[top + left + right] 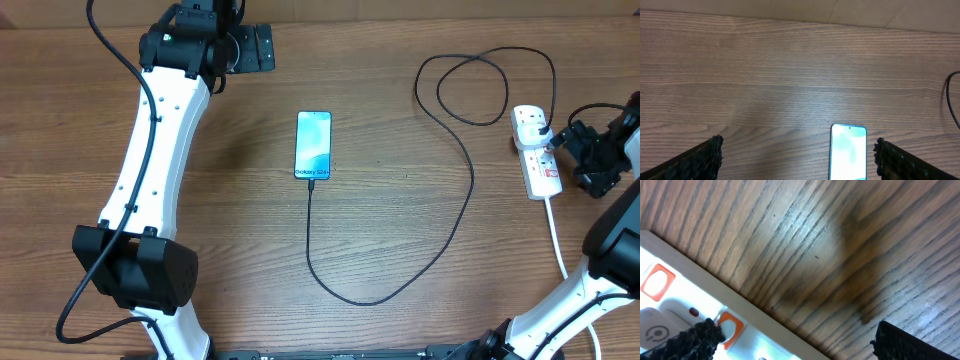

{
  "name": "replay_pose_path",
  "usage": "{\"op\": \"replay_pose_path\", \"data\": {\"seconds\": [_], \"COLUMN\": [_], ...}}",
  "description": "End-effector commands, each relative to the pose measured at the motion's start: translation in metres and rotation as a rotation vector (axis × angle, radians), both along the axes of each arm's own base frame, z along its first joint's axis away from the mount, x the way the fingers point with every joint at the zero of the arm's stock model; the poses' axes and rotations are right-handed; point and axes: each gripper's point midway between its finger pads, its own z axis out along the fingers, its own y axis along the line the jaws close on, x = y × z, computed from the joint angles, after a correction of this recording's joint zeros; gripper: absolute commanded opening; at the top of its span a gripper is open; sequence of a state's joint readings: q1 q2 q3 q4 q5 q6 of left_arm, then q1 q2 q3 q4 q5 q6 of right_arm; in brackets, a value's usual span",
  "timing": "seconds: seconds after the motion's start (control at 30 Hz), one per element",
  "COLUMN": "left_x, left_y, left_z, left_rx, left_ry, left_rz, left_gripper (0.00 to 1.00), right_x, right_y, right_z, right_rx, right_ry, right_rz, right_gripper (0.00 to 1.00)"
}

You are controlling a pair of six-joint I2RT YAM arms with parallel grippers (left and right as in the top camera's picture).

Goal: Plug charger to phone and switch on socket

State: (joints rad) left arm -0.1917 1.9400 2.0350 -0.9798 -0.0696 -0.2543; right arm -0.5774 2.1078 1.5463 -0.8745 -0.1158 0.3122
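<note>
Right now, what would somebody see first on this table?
The phone with its bright blue screen, in the middle of the table. Then the long black cable, looping from the phone's bottom edge over to the white power strip at the right.

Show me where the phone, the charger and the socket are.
phone (313, 140), overhead view, middle of its blue screen.
charger (308, 225), overhead view, cable stretch just below the phone.
socket (540, 165), overhead view, middle of its white body.
</note>
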Motion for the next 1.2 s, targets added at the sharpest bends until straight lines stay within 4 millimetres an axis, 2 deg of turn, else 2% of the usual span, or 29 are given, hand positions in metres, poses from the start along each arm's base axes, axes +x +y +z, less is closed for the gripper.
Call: {"op": "replay_pose_path", "data": {"seconds": [0.0, 0.57, 0.9, 1.17], "left_x": [0.001, 0.001, 0.001, 0.001], "left_y": [0.003, 0.003, 0.003, 0.003], "left_z": [-0.002, -0.002, -0.002, -0.002], "left_rx": [0.023, 0.023, 0.023, 0.023], "left_ry": [0.002, 0.002, 0.002, 0.002], "left_rz": [0.000, 0.000, 0.000, 0.000], "left_gripper": [1.00, 1.00, 1.00, 0.99], "right_x": [0.002, -0.005, 0.004, 0.006], "right_y": [0.008, 0.013, 0.037, 0.047], "right_z": [-0.002, -0.016, -0.018, -0.020], "right_rx": [0.016, 0.019, 0.022, 0.029], "right_ry": [-0.001, 0.021, 0.030, 0.038], "right_rz": [0.028, 0.028, 0.130, 0.160], "right_gripper": [1.00, 1.00, 1.00, 1.00]}}
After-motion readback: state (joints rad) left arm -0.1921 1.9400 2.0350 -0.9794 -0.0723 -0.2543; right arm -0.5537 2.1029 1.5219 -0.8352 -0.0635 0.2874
